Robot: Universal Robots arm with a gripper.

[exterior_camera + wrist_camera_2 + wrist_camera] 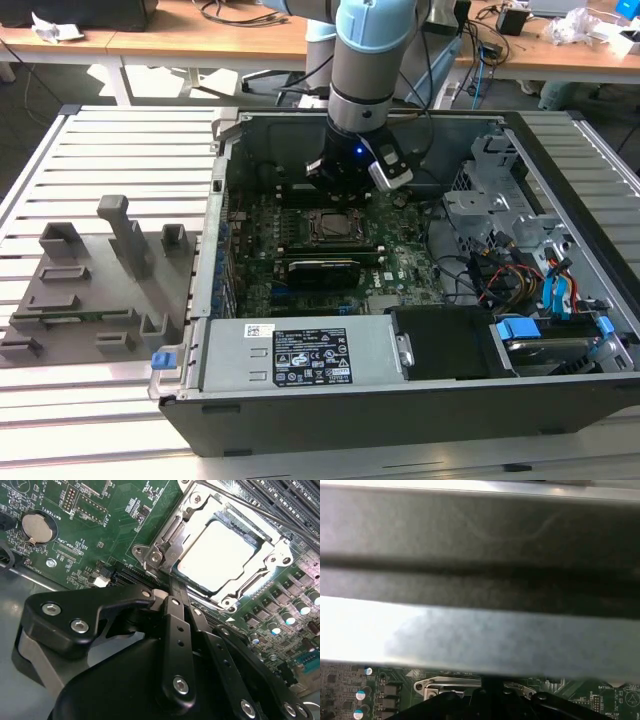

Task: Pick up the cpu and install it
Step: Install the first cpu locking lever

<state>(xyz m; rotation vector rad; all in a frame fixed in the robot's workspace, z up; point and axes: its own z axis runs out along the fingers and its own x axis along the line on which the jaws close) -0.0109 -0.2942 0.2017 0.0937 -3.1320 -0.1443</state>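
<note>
Black gripper [172, 592] linkage is closest to my 2nd wrist cam; fingers look pressed together, holding nothing, tip just at the socket frame [150, 555]. Cpu [217, 555] sits in the socket just beyond the tip. Exterior view: gripper [345, 180] hangs inside the PC case [400, 410], cpu [331, 227] in the motherboard [400, 262] socket just below it.
</note>
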